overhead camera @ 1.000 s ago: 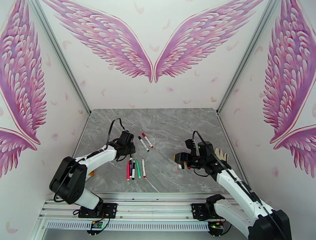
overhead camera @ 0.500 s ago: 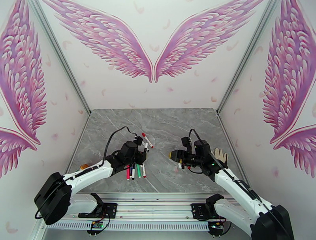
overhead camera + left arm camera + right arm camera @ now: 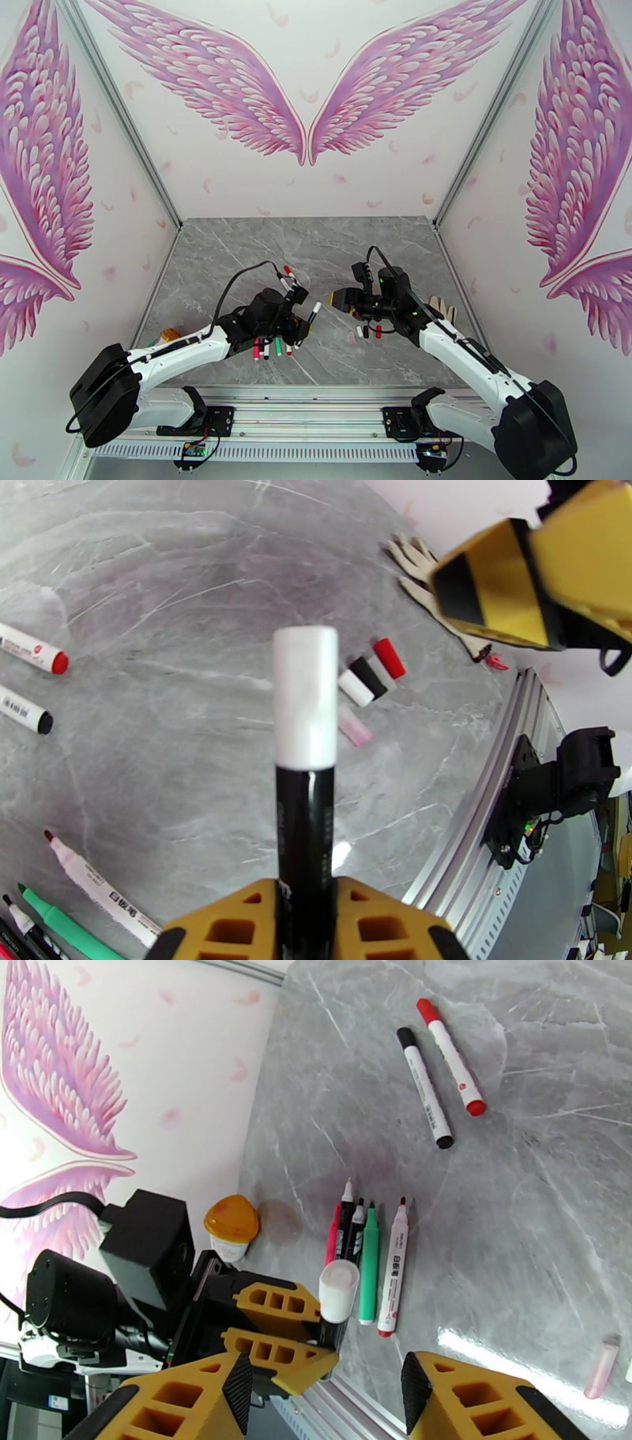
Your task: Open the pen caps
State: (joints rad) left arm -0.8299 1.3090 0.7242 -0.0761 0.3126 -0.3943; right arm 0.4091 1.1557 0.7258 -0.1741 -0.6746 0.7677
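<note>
Clamped pen (image 3: 305,835) over open tabletop (image 3: 182,717).

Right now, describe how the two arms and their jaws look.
The left arm and right arm match: white tubular links between bulky black joint housings, black wrist units. A thin black cable loops above each wrist. The jaws are mustard-yellow blocks with rectangular cut-outs and black inner faces.

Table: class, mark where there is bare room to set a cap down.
Free: the far table behind the two capped pens, and the near strip between the open pens and loose caps. Crowded: around both clusters.
</note>
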